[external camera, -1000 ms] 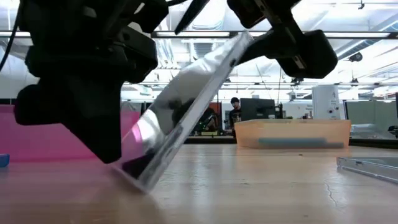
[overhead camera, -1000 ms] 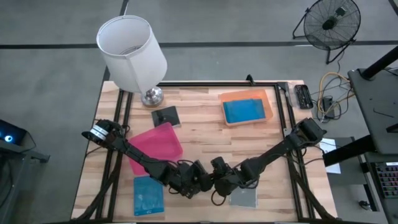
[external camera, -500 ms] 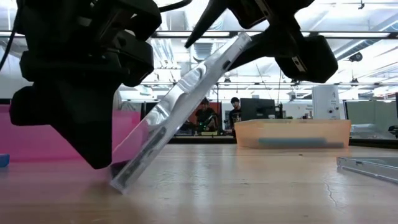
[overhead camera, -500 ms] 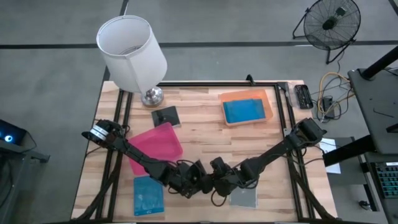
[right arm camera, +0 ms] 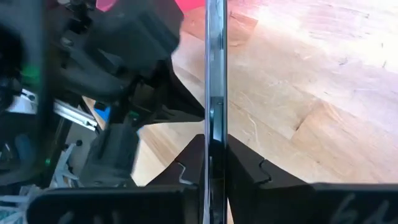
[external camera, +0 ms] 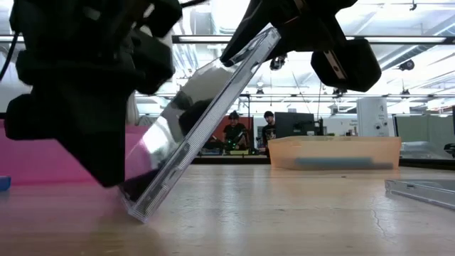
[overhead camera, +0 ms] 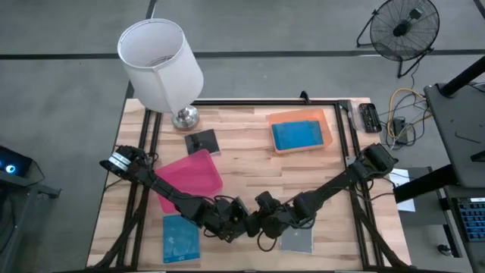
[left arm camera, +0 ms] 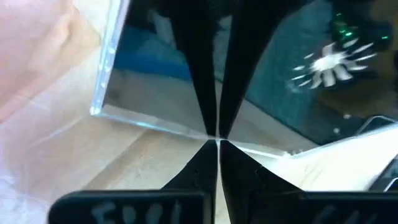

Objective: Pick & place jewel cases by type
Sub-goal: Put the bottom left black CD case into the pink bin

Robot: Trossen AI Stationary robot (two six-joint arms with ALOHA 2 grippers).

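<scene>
Jaws on tilted case (external camera: 199, 128) (pink tray (overhead camera: 193, 173) beside)

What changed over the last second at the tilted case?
The right gripper closed its fingers onto the top edge of the tilted clear jewel case. The left gripper stayed shut at its lower edge, which slid slightly left in the low view. Pink tray and orange tray unchanged.
</scene>
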